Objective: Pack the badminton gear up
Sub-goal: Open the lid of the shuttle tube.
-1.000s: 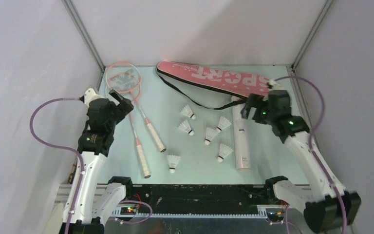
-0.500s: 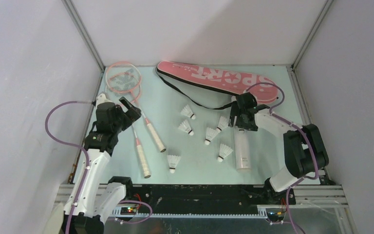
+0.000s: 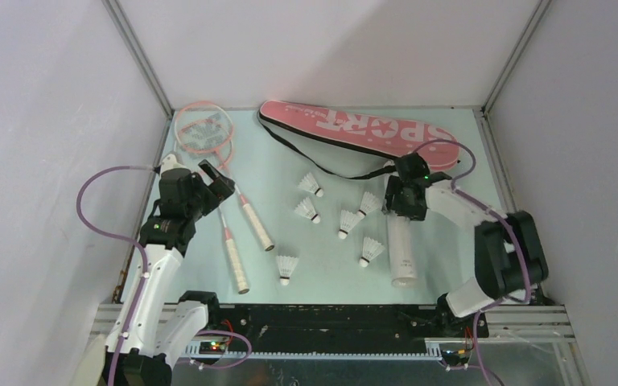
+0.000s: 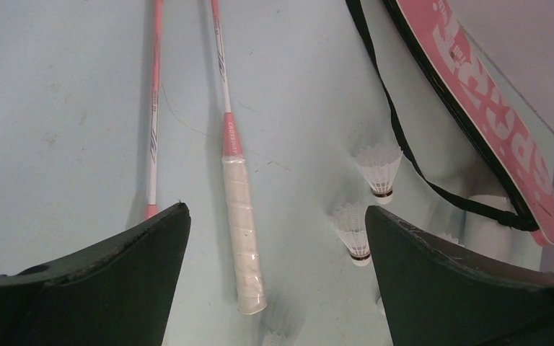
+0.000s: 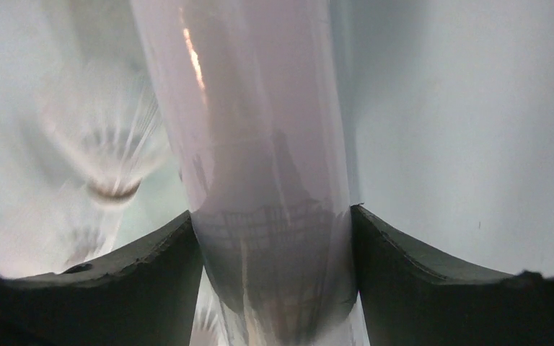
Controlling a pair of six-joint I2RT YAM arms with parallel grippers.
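Two pink-framed rackets (image 3: pixel 224 193) lie at the left, white handles toward me. My left gripper (image 3: pixel 219 178) hovers open above their shafts; in the left wrist view (image 4: pixel 274 274) one white handle (image 4: pixel 242 231) lies between the jaws, below them. Several white shuttlecocks (image 3: pixel 306 211) are scattered mid-table. The long white tube (image 3: pixel 401 245) lies flat at the right. My right gripper (image 3: pixel 402 201) is closed on the tube's far part; both fingers press the tube (image 5: pixel 260 144) in the right wrist view (image 5: pixel 270 216). The pink "SPORT" bag (image 3: pixel 354 129) lies at the back.
The bag's black strap (image 3: pixel 330 170) loops onto the table toward the tube's far end. Grey walls close in the table on three sides. A shuttlecock (image 3: pixel 370 203) lies just left of my right gripper; another (image 3: pixel 287 268) sits near the front edge.
My right arm has come down over the tube, with its jaws now against the tube's sides. My left gripper has shifted slightly right.
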